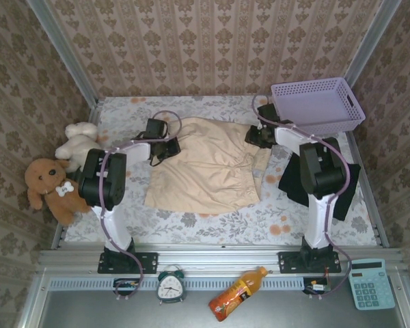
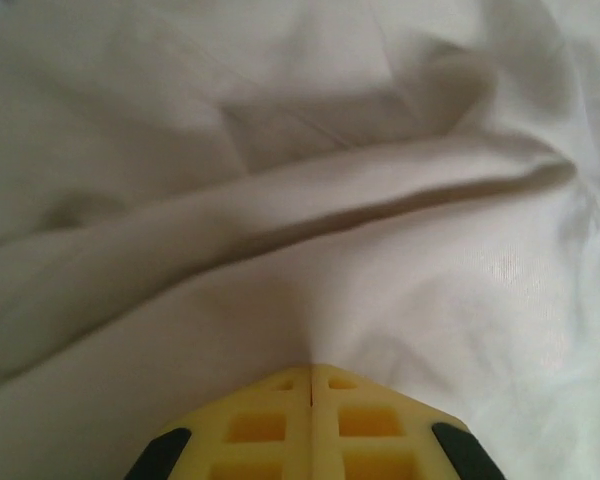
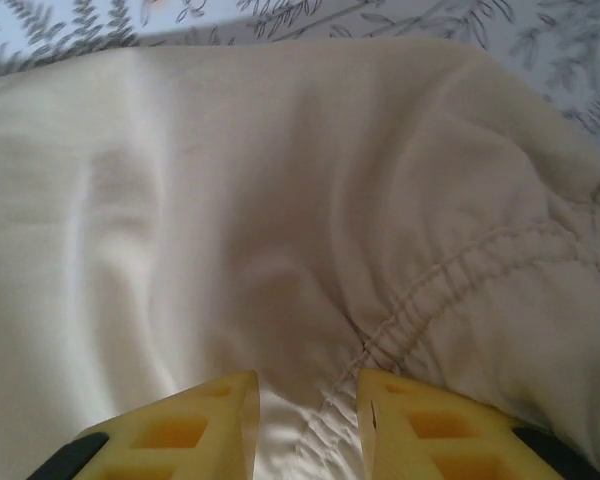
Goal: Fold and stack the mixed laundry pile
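The beige garment [image 1: 205, 164] lies spread flat mid-table on the floral cloth. At its left edge my left gripper [image 1: 165, 147] is down on it. In the left wrist view the yellow fingers [image 2: 311, 372] are pressed together, and beige fabric [image 2: 310, 200] puckers into their tips. My right gripper [image 1: 258, 137] is at the garment's far right corner. Its fingers [image 3: 307, 390] stand apart, and the gathered elastic seam [image 3: 430, 290] runs down between them. The black T-shirt [image 1: 342, 184] lies at the right, partly hidden under the right arm.
A lavender mesh basket [image 1: 318, 102] stands at the back right. A white plush toy [image 1: 78, 140] and a brown one [image 1: 51, 184] sit at the left edge. On the near ledge are an alarm clock [image 1: 170, 285], an orange bottle [image 1: 236, 294] and a calculator [image 1: 371, 283].
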### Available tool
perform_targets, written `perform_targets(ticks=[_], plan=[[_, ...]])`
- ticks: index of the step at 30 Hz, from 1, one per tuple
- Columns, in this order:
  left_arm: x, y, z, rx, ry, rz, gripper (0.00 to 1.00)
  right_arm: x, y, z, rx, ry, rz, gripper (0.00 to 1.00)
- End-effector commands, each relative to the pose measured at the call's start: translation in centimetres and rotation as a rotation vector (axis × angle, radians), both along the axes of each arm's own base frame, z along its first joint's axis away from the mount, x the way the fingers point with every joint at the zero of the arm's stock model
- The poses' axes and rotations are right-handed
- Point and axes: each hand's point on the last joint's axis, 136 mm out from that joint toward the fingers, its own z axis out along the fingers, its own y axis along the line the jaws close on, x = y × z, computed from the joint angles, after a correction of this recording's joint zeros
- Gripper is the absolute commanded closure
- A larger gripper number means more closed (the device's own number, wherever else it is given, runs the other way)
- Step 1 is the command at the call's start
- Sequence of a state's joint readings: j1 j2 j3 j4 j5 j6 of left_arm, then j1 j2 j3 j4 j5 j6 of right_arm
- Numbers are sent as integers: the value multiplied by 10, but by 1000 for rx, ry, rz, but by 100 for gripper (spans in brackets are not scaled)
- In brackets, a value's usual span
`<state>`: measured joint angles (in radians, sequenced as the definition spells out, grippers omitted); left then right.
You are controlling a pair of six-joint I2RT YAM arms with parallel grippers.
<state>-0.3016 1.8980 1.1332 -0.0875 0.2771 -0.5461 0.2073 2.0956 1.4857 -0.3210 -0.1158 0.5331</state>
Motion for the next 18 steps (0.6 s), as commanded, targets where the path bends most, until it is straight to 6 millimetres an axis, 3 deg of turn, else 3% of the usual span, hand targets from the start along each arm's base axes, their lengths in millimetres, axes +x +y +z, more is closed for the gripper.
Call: perform_targets(ticks=[1,3,7,10,14,18], plan=[[-12,7,-2,-1,11,5,96,30,2,0,-10,-26,-57,77],[-24,17,-11,19,37,19,94,54,7,5,10,-65,-61,93],[-40,34,-21,64,71,55,91,88,13,8,21,-77,-60,93],[-41,42,-12,62,61,73,81,91,27,26,61,-84,2,91],[-24,48,30,61,-28,70,57,74,22,55,73,-146,33,74],[12,66,69,126,-148,92,20,64,10,61,61,-153,66,64]])
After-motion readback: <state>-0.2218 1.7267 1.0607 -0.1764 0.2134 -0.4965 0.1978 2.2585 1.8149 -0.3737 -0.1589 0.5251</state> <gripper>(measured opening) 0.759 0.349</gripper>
